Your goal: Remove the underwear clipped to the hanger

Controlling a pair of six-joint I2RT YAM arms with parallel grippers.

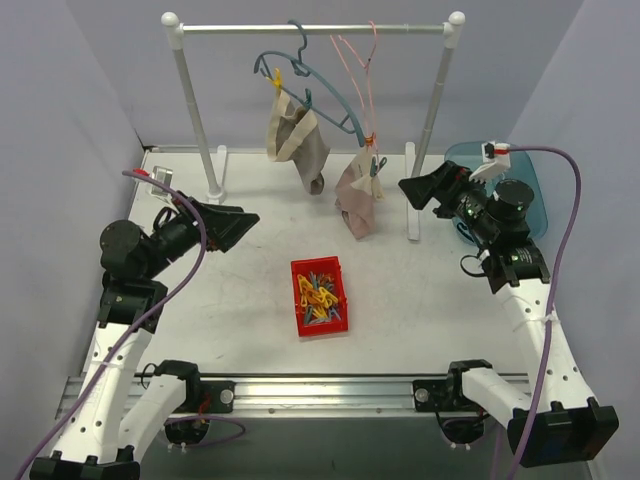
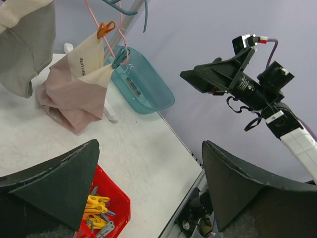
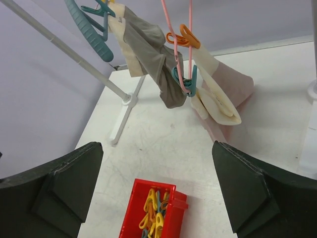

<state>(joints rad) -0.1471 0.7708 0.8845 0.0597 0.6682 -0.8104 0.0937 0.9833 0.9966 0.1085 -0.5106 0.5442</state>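
A pink underwear (image 1: 358, 205) hangs from a pink wire hanger (image 1: 360, 70) on the rack, held by an orange clip (image 3: 183, 35) and a teal clip (image 3: 184, 82). Its lower end touches the table. It also shows in the left wrist view (image 2: 74, 94) and the right wrist view (image 3: 228, 89). A beige-grey underwear (image 1: 300, 145) is clipped to a teal hanger (image 1: 310, 85). My left gripper (image 1: 245, 222) is open and empty, left of the garments. My right gripper (image 1: 410, 190) is open and empty, just right of the pink underwear.
A white rack (image 1: 310, 29) stands at the back on two posts. A red bin (image 1: 297, 300) with several clips sits mid-table. A teal basin (image 1: 530, 190) is at the back right behind my right arm.
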